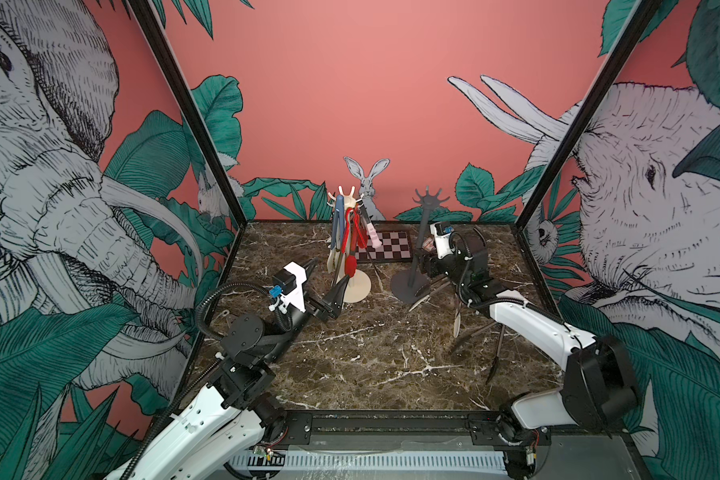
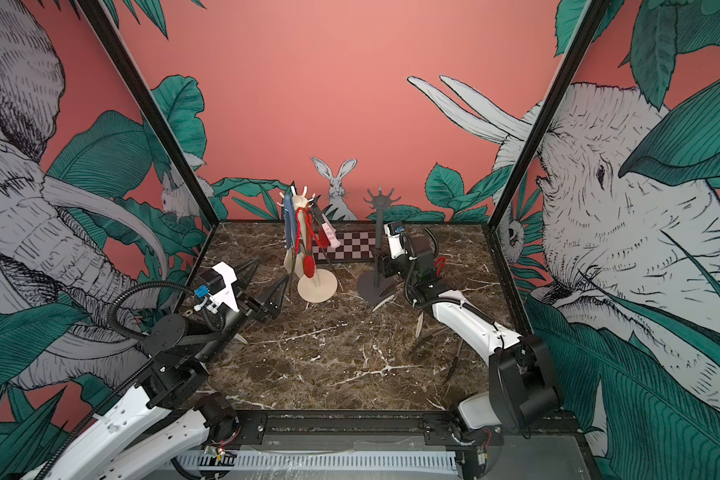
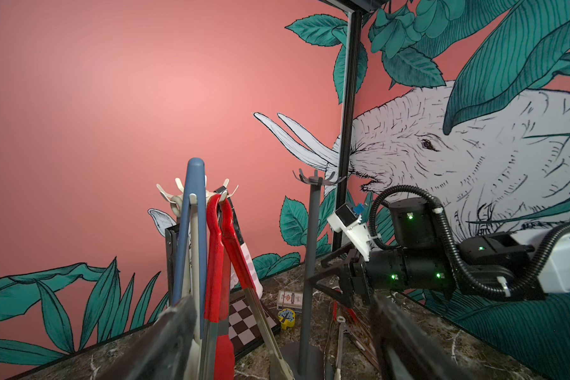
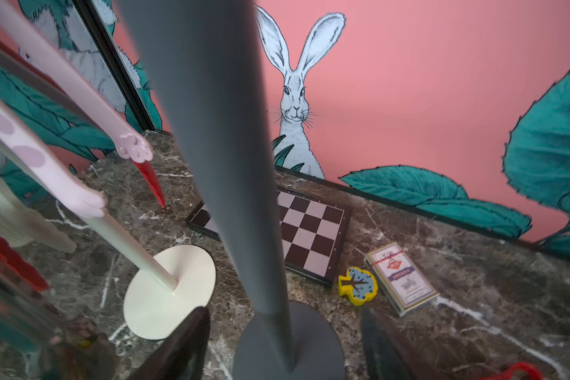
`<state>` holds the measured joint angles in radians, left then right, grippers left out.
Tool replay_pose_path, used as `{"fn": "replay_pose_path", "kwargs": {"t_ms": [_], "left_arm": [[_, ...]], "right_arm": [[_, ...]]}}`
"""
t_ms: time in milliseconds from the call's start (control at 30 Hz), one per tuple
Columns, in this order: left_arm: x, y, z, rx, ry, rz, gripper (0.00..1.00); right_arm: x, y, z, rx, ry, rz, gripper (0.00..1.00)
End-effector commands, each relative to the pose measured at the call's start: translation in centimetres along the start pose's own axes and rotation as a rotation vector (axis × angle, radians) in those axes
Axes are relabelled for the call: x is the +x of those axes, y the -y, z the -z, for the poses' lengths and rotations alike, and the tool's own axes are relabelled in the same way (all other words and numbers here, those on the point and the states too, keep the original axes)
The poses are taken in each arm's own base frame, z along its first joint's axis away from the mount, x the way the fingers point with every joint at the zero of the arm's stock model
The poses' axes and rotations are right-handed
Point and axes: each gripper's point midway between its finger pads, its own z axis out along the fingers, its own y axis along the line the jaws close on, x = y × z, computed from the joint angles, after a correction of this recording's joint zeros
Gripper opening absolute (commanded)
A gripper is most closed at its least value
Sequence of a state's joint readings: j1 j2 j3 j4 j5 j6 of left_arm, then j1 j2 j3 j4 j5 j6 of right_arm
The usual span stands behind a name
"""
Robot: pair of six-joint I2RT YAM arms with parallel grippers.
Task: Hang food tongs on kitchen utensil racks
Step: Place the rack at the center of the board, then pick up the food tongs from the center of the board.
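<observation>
The cream-white utensil rack [image 1: 360, 286] carries several food tongs: a blue pair [image 3: 185, 230], a red pair [image 3: 216, 256] and a pink paw-tipped pair [image 4: 46, 164]. My left gripper [image 1: 329, 274] is open, just left of that rack's base, with nothing between its fingers. The dark grey rack [image 1: 421, 232] stands to the right, its hooks bare. My right gripper [image 4: 283, 316] is open, one finger on each side of the grey pole [image 4: 218, 131], low down and apart from it. Loose tongs [image 1: 457, 318] lie on the table by the right arm, partly hidden by it.
A checkered board [image 1: 385, 245] lies at the back between the racks. A card box [image 4: 402, 279] and a yellow block [image 4: 357, 284] sit beside it. A red-handled tong [image 2: 440, 264] shows behind the right arm. Walls close the marble table [image 1: 371, 365] on three sides.
</observation>
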<state>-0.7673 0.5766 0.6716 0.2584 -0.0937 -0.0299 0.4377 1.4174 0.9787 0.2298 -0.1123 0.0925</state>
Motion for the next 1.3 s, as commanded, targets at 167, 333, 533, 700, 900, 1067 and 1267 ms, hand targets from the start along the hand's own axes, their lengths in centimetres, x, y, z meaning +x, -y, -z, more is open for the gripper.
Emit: {"fn": "replay_pose_path", "kwargs": {"t_ms": [167, 333, 533, 700, 900, 1067, 1267], "left_arm": [[-0.7, 0.3, 0.1, 0.020, -0.045, -0.046, 0.86], [-1.1, 0.9, 0.0, 0.057, -0.085, -0.079, 0.88], [-1.8, 1.6, -0.3, 0.106, -0.159, -0.175, 0.96], [-2.5, 1.9, -0.7, 0.124, -0.175, -0.232, 0.98], [-2.2, 2.8, -1.2, 0.181, -0.228, -0.214, 0.99], [-1.1, 3.5, -0.8, 0.220, -0.288, -0.158, 0.99], [0.8, 3.3, 0.2, 0.204, -0.349, -0.075, 0.99]], "right_arm": [[0.4, 1.9, 4.4, 0.107, -0.042, -0.120, 0.86], [2.6, 3.6, 7.5, 0.206, -0.147, -0.218, 0.90], [5.7, 6.9, 10.6, 0.356, -0.320, -0.362, 0.93], [9.2, 9.7, 10.6, 0.401, -0.462, -0.483, 0.92], [13.4, 12.8, 8.7, 0.422, -0.604, -0.631, 0.85], [14.6, 14.1, 6.1, 0.409, -0.641, -0.685, 0.74], [16.3, 15.3, 3.6, 0.423, -0.707, -0.718, 0.54]]}}
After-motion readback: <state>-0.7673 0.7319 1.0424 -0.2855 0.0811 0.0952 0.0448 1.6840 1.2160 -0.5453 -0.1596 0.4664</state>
